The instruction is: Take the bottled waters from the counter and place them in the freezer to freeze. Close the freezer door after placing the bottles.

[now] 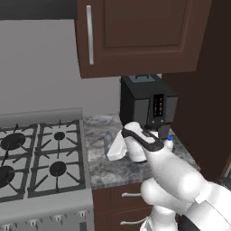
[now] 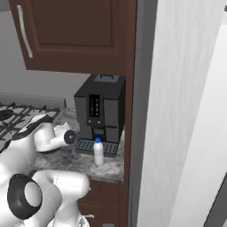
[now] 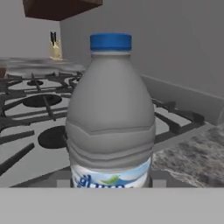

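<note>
the gripper (image 1: 118, 146) is clenched on the clear greyish bottle (image 3: 110, 118) near the counter's (image 1: 122, 169) stove-side edge, gripping low for lifting, while the milky white bottle (image 2: 98, 152) waits before the coffee machine (image 2: 101, 113).

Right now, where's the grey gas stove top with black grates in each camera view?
Left base view: grey gas stove top, lower left.
Right base view: stove at the left edge, mid-height.
Hand view: stove across the left, behind the clear greyish bottle.
Shared landmark: speckled stone counter beside it.
</note>
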Controlling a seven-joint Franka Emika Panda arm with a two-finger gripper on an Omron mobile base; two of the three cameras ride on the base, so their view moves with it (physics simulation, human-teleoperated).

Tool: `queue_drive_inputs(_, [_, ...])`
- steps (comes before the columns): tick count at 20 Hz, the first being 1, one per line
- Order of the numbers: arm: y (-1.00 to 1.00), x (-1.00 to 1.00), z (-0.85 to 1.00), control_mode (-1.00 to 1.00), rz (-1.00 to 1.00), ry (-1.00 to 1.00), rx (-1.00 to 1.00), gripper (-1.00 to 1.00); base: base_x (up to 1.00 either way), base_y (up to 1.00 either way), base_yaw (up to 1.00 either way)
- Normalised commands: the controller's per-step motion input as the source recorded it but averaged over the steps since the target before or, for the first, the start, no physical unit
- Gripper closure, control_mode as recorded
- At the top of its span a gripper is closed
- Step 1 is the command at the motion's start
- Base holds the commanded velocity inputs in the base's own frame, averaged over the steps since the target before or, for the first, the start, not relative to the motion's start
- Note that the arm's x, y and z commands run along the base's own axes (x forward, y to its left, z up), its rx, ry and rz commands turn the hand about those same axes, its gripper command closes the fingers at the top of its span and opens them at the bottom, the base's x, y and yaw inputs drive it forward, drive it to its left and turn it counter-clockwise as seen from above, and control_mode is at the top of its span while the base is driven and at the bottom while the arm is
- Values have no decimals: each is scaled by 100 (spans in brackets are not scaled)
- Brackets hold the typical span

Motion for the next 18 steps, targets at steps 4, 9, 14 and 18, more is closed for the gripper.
queue_drive_inputs(4, [1, -15, 77, -100, -30, 11, 0, 100, 0, 0, 0])
queue_drive_inputs(9, [0, -12, 83, -100, -32, 20, 0, 100, 0, 0, 0])
queue_drive_inputs(14, [-16, -21, 64, -100, -28, 30, 0, 100, 0, 0, 0])
queue_drive_inputs(18, [-46, -42, 58, -100, -26, 24, 0, 100, 0, 0, 0])
